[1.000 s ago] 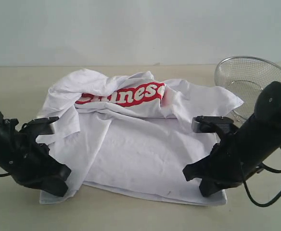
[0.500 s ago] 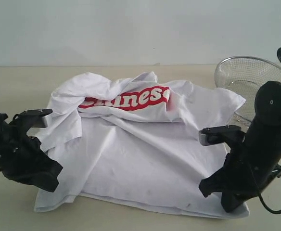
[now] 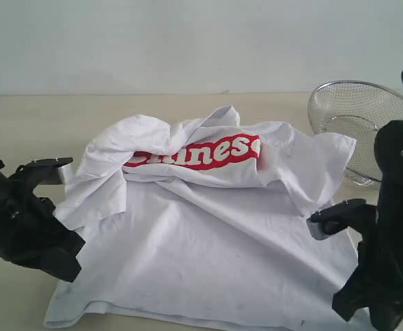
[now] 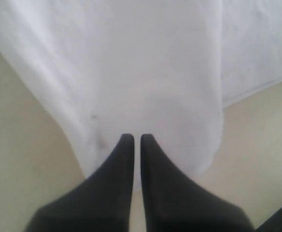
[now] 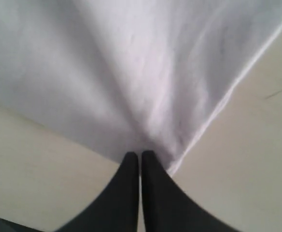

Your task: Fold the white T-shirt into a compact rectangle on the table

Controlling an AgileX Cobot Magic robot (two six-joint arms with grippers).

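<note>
Status: white T-shirt (image 3: 208,234) lies mid-scene on bench (image 3: 22,124). Plain panel is spread on the near side, red-lettered chest bunched along the far edge. Left end effector (image 4: 133,137) is clenched empty above the shirt's near-left edge, right end effector (image 5: 140,154) clenched on its near-right corner. Wire-mesh basket (image 3: 357,117) sits far right, just beside a sleeve.

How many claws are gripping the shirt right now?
1. The left claw is shut on nothing, over the white T-shirt at its left edge in the exterior view, and the right claw is shut on its lower right corner.
</note>
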